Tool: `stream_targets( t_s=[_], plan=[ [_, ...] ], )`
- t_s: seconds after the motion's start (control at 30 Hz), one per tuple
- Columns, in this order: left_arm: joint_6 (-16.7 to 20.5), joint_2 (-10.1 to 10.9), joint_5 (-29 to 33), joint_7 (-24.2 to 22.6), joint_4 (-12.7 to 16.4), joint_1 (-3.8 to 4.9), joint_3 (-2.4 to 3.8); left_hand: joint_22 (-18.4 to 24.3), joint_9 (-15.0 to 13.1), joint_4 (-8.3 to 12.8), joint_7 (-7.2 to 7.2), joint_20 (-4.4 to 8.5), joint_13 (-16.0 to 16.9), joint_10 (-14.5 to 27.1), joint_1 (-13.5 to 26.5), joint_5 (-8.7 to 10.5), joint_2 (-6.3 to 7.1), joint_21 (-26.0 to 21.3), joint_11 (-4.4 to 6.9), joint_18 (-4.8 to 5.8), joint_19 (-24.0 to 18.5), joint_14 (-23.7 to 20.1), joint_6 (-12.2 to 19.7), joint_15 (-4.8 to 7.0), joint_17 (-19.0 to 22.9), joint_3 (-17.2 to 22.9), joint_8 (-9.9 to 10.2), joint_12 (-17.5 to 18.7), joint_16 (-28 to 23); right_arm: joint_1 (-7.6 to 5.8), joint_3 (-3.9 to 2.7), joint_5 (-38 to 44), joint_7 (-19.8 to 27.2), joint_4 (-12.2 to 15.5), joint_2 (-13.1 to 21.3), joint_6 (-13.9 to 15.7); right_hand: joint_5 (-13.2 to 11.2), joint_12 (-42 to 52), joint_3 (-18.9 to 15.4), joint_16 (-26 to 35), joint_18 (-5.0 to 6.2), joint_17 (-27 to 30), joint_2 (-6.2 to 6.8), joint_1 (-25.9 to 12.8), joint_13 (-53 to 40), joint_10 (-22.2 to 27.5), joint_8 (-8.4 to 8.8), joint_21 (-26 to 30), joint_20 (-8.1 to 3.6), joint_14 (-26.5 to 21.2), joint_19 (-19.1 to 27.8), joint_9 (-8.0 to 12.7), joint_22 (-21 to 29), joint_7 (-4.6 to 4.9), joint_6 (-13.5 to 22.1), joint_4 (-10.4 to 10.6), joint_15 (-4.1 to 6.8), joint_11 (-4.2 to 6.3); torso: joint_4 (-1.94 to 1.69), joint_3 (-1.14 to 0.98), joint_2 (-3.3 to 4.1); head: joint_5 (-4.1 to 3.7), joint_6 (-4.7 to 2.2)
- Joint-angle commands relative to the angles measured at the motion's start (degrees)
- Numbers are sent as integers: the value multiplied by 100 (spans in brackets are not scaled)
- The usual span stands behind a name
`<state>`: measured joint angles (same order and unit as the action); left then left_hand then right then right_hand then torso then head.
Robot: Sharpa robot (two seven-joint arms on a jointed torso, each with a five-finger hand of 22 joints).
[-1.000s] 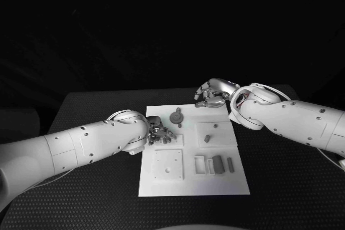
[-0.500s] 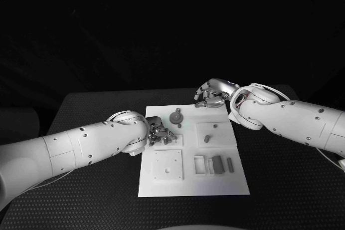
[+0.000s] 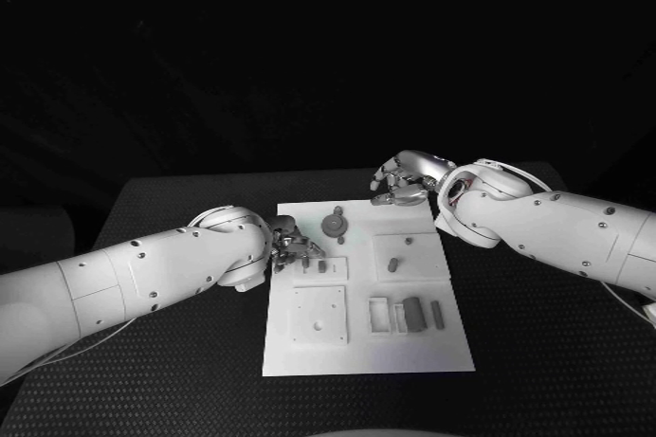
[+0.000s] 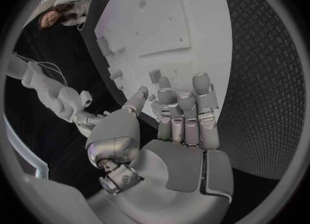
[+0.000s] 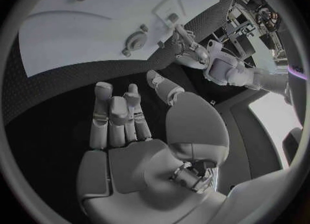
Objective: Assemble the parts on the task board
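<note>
Your left hand (image 3: pixel 299 248) sits over the left edge of the task board (image 3: pixel 367 352), about a third of the way down from its far edge. In the left wrist view its fingers (image 4: pixel 184 111) are curled loosely together with the thumb alongside; you cannot tell from these pictures whether a part is pinched there.

Your right hand (image 3: pixel 404 181) hovers just beyond the board's far right corner, above the black surface (image 3: pixel 547 361). The right wrist view shows its fingers (image 5: pixel 116 115) bent inward over the palm with nothing in them.

On the board, a round grey part (image 3: pixel 337 225) with a short stem lies near the far edge, just beside your left hand. A small grey peg (image 3: pixel 393 263) stands on the raised square plate on the right side. Toward the near right, a grey block (image 3: pixel 411 315) and a slim grey bar (image 3: pixel 438 312) lie side by side next to a rectangular frame (image 3: pixel 379 314). A square plate with holes (image 3: pixel 318 312) occupies the near left.

You will find no readable writing or labels on the board or the parts.
</note>
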<state>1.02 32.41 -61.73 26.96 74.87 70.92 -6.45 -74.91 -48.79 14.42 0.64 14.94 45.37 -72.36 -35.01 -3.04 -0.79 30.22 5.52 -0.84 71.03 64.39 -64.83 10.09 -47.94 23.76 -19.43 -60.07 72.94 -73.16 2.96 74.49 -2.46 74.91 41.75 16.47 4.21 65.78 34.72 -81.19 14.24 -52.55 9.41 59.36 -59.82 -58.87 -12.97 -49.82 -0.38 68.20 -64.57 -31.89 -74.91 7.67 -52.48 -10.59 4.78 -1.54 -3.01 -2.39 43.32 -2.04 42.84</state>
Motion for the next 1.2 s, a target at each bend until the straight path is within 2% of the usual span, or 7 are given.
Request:
stream_targets(
  t_s=[0.03,0.27,0.4,0.47,0.63,0.93,1.2],
  plan=[
    [63,86,123,-158,106,24,108,-99,-6,82,41,16,-33,95,-38,9,-64,-74,-23,-54,-39,-89,48,4,33,-5,55,36,-46,4,-2,4,51,-14,16,-52,30,-14,-5,39,76,-6,9,-36,7,35,42,30,-29,-6,-31,11,-101,50,34,18,-35,-19,-4,2,0,-13,-28],
    [130,246,430,-152,-65,392,165,-49,29,166,154,-15,-100,208,-106,7,-29,-213,-130,-18,-128,-187,327,-40,118,-20,228,144,-161,4,-2,-6,52,-42,11,-36,30,-13,-6,39,76,-6,12,-37,7,35,45,31,-29,-6,-31,13,-101,52,40,18,-36,-20,2,-3,1,8,-59],
    [15,292,411,-85,-356,618,168,-1,34,165,228,-53,-161,311,-129,7,16,-341,-203,12,-215,-272,484,-105,188,-29,316,241,-254,3,-2,-13,53,-68,8,-35,30,-13,-7,39,76,-7,13,-38,8,35,46,31,-29,-6,-31,14,-101,53,44,19,-36,-21,2,-4,3,7,-86],
    [-49,266,379,-59,-527,667,167,16,36,162,256,-68,-184,342,-133,7,28,-385,-231,20,-240,-298,550,-128,214,-31,350,275,-287,3,-2,-13,53,-88,1,-33,30,-13,-7,39,76,-7,13,-38,8,35,47,31,-29,-6,-31,14,-101,53,45,19,-36,-21,-2,1,4,6,-92],
    [-73,130,-120,-111,-938,679,164,27,18,211,274,-87,-211,362,-275,5,36,-438,-249,21,-254,-319,584,-153,248,-4,362,303,-311,3,-2,-13,56,-109,-22,-33,30,-12,-7,39,76,-7,14,-38,8,35,49,32,-29,-6,-32,15,-102,54,48,20,-37,-22,-1,-1,10,33,-114],
    [-196,-165,-321,-146,-1458,624,151,52,0,146,324,-146,-273,450,-521,-7,143,-553,-300,41,-319,-404,663,-216,317,37,403,380,-375,3,-2,-13,61,-115,-45,-31,30,-11,-6,39,76,-7,12,-39,9,36,51,32,-29,-6,-32,17,-102,55,53,23,-38,-23,-2,15,11,51,-119],
    [-836,-377,-288,-164,-1755,517,151,64,11,63,350,-167,-301,496,-427,-1,221,-616,-325,37,-339,-440,730,-240,349,-4,455,410,-390,5,-2,-13,65,-137,-71,-27,30,-10,-7,39,76,-8,14,-41,10,36,58,33,-29,-5,-34,20,-102,59,66,26,-41,-26,6,13,6,63,-118]
  ],
)
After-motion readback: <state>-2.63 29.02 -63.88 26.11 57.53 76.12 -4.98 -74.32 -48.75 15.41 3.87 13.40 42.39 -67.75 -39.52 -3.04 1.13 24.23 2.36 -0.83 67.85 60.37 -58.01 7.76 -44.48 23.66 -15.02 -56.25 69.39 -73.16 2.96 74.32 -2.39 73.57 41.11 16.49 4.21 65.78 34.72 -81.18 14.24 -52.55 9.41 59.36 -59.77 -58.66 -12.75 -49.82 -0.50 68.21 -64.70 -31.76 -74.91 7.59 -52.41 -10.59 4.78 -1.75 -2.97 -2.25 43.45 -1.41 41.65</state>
